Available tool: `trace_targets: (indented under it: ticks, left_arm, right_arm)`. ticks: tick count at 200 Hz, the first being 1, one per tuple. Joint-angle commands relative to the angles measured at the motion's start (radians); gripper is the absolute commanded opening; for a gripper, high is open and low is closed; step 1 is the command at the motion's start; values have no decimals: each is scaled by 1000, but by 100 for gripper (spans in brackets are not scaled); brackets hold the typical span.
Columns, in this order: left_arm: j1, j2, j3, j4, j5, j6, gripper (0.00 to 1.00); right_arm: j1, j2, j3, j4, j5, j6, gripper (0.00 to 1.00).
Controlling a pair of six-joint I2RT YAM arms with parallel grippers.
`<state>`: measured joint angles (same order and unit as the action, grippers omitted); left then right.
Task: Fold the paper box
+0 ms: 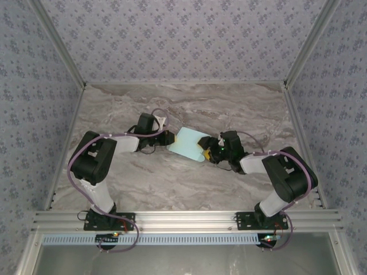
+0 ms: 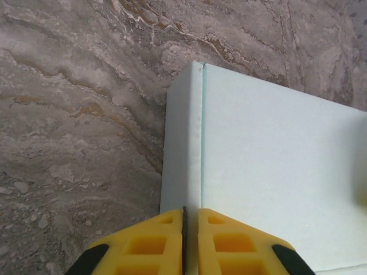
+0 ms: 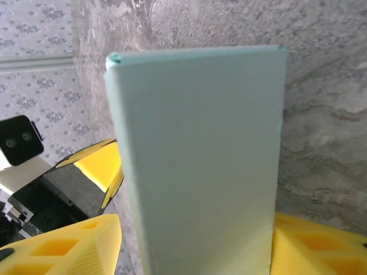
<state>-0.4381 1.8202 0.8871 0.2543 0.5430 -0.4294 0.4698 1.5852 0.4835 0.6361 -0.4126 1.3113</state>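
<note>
Top external view: the box [image 1: 186, 144] sits over the middle of the worktop [image 1: 241, 109] between both arms, with the left tool [image 1: 170, 137] at its left edge and the right tool [image 1: 205, 153] at its right corner. Left wrist view: the yellow fingers [image 2: 143, 246] are nearly closed, pinching the box's thin folded edge (only a dark slit between them). Right wrist view: the jaws stand wide, straddling the mint panel across its width.

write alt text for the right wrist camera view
A mint paper box stands upright between the right gripper's two yellow fingers, taking up the middle of the frame. Behind it to the left is the left gripper, yellow-fingered with a black body, over a brown marbled table with patterned wallpaper beyond.
</note>
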Motion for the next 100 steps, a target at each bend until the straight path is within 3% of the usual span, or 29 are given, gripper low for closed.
trace_targets:
  ticks: [1,56,100]
  left_arm:
    - [3,58,-34,-93,16,0,9]
    - [12,73,-32,-100,8,3,9]
    - [12,37,-55,-54,43,3,12]
  right_arm:
    - [10,-17,-2,97,38,55,66]
    - [20,-7,-24,110,81,51,69]
    - [41,5,15,93,94,44,55]
